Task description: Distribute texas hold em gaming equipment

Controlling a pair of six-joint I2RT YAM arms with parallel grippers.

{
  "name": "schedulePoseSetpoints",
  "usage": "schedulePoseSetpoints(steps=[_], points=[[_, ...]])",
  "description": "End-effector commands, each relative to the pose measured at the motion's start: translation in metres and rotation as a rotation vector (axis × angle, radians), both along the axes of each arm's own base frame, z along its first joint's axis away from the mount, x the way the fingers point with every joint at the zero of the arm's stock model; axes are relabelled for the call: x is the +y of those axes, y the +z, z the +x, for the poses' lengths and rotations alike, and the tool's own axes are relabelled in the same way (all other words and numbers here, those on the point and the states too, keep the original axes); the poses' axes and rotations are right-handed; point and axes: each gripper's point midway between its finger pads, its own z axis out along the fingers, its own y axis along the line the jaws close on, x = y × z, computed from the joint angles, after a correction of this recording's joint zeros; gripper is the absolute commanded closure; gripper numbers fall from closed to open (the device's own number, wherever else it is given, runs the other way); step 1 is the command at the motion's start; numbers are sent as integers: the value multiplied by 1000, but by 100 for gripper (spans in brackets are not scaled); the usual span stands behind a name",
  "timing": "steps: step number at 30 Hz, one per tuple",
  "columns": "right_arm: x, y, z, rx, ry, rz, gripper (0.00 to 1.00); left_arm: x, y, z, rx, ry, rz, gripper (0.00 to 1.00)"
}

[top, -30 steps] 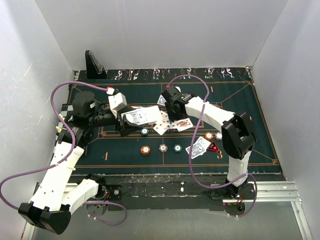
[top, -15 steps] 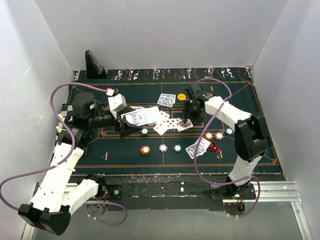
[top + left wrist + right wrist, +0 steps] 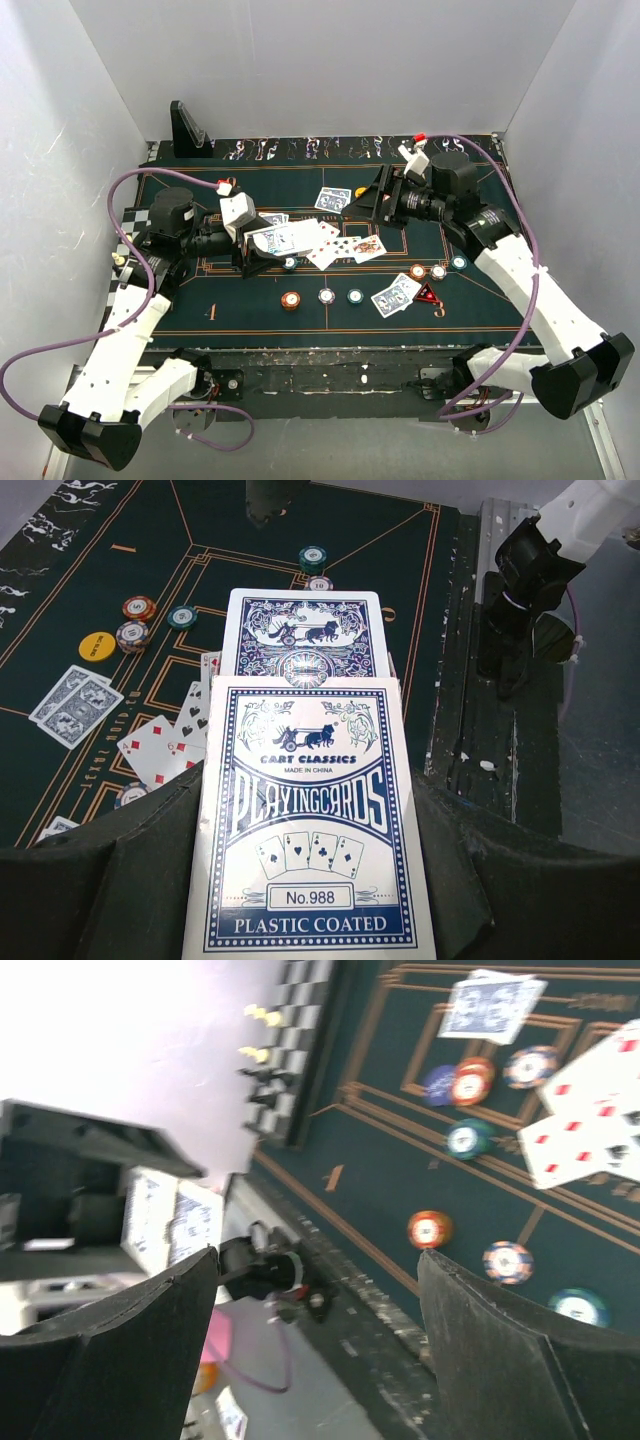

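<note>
While I am watching the overhead feed, the left tool (image 3: 310,780) is gripping a blue playing-card box (image 3: 312,880), its fingers closed on the box's long sides, and it is holding the box above the left half of the dark green mat (image 3: 200,300). Something blue-backed (image 3: 305,640) is showing past the box's far end; I cannot tell whether it is a card or a flap.

The right tool (image 3: 318,1255) is hanging open, its fingers spread wide with nothing between them, above the mat's far half, right of centre. A yellow disc (image 3: 97,646) is lying just beside it, near a blue-backed pair of cards (image 3: 333,199).

Face-up cards (image 3: 340,247) are lying fanned at the mat's centre, just beside the box. A lone teal chip (image 3: 289,264) is sitting close under the left tool.

Toward the near edge, an orange chip (image 3: 291,300), a white chip (image 3: 326,295) and a teal chip (image 3: 354,295) are lying in a row. Right of that row, a second blue-backed pair (image 3: 396,296) is lying beside the red triangular marker (image 3: 428,295). Just beyond the marker, three more chips (image 3: 438,271) are sitting together.
</note>
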Motion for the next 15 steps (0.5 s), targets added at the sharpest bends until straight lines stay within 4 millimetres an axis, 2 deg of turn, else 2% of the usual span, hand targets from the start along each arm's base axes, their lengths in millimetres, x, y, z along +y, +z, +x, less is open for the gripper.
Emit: schedulePoseSetpoints(steps=[1,5,10,15], points=[[28,22,-27,61,155,188,13,-1,9,-2,-42,-24,-22,89],[48,23,-38,72,215,177,12,-1,9,-1,-45,-21,-22,89],[69,22,-41,89,264,171,11,-2,11,0,-46,-19,-26,89],[82,18,-43,117,288,188,10,-1,11,0,-46,-18,-26,89]])
